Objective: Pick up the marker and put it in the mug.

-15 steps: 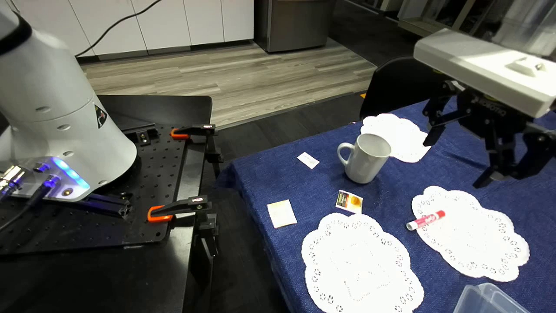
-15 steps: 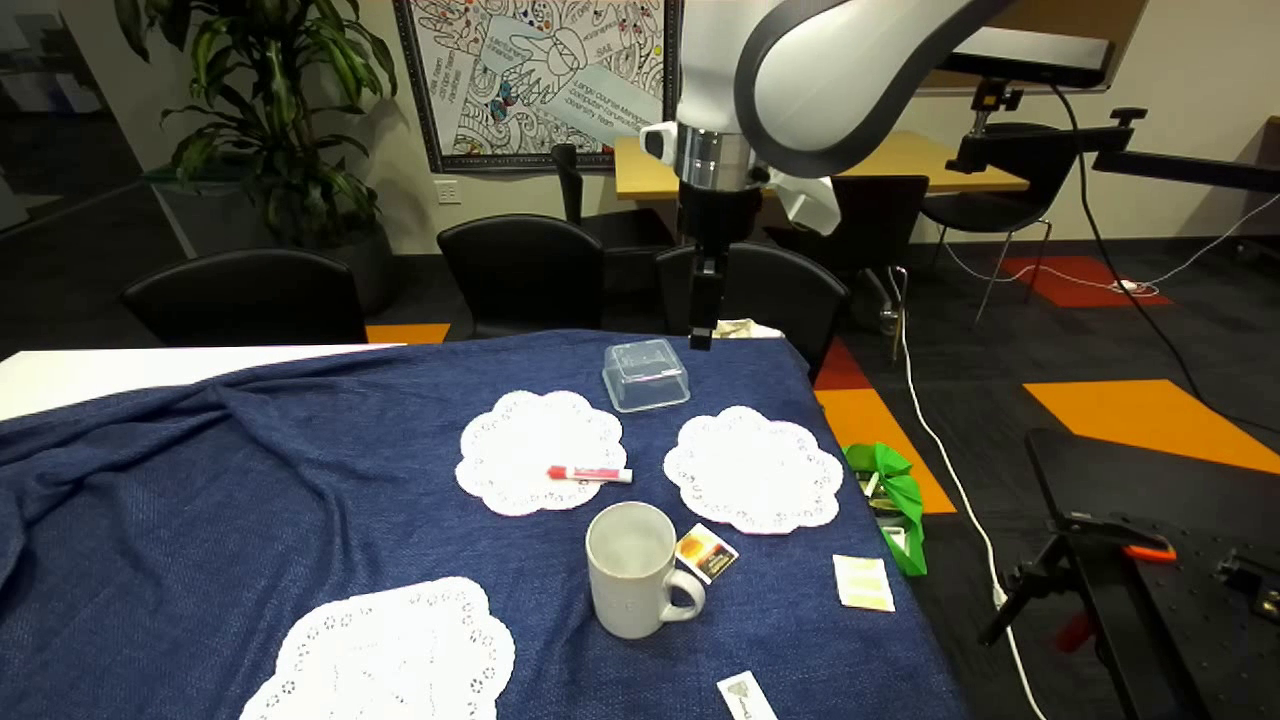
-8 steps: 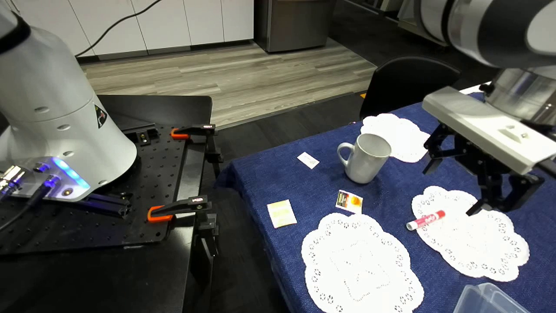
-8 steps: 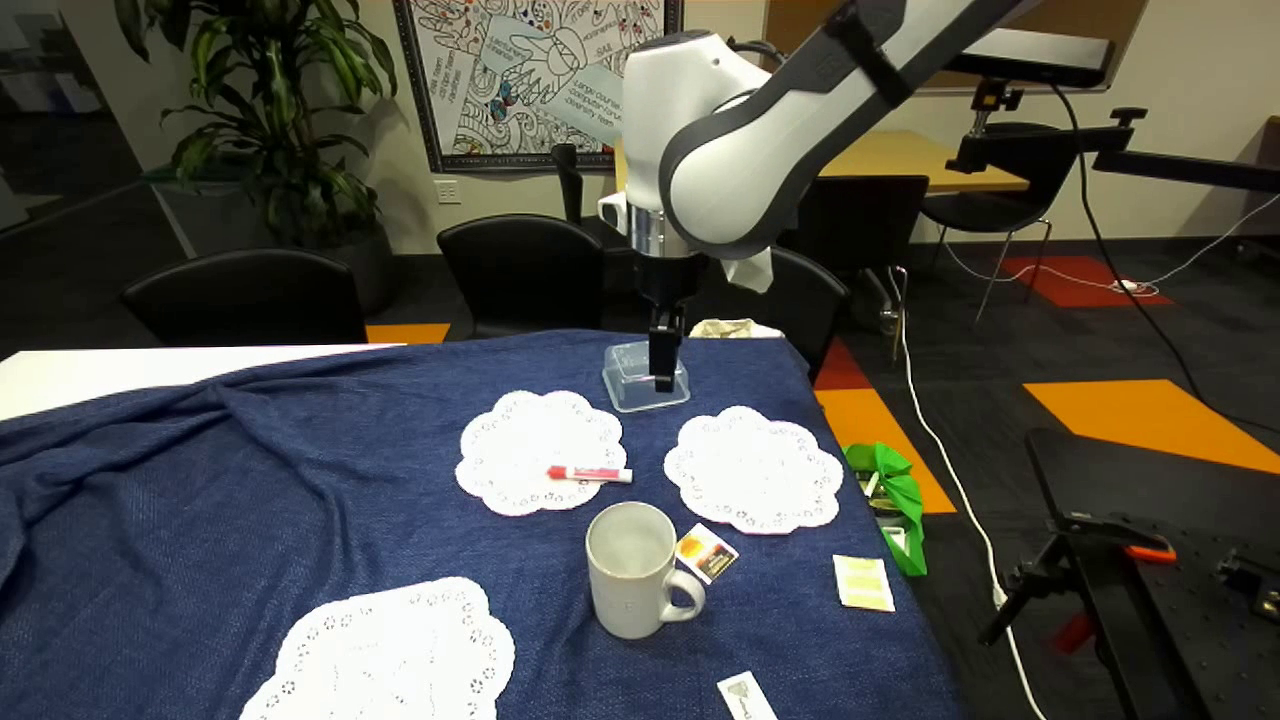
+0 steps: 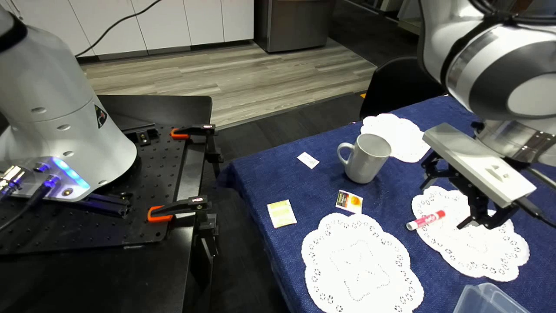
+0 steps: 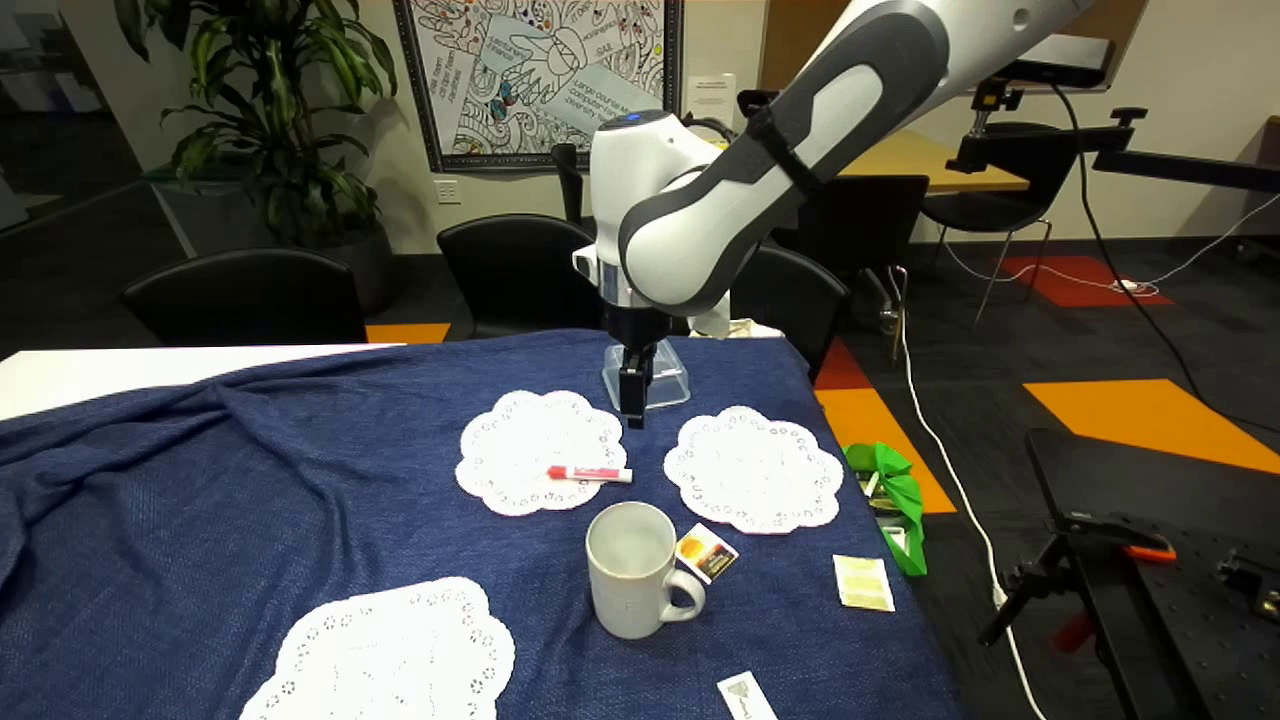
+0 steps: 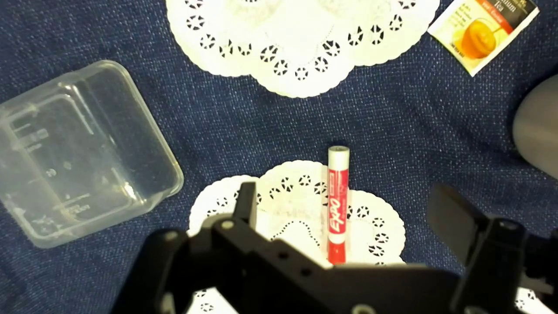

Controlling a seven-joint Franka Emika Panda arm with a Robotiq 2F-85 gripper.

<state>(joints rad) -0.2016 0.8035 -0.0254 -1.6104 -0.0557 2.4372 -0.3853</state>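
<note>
Gripper (image 6: 633,418): lower and nearer the Expo marker (image 7: 338,205) than a second ago in both exterior views; it hangs above the surface (image 6: 300,480), touching nothing that shows.
Gripper jaws: set wide, just as a second ago, with nothing held; in the wrist view they stand to either side of the Expo marker, apart from it.
Expo marker: lying flat and unmoved, its red end on the lace doily (image 7: 287,203), its white end reaching past the scalloped edge over the surface.
Expo marker's line: across the way the jaws would close, which I judge good for a grip round the barrel.
Mug (image 6: 625,590): upright on the surface, unmoved, nothing visible inside; near the Expo marker but apart from it.
Tea packet (image 7: 479,35): near the mug, also unmoved, and out of the path, I think.
Approach to the Expo marker: far along, by my reading, though neither the pick nor the drop is done.
Next for the gripper: probably further lowering and some centring before it closes; how much height is left I cannot tell.
Risk at the lace doily: it could be pinched along with the Expo marker, and a one-sided touch might roll the barrel.
</note>
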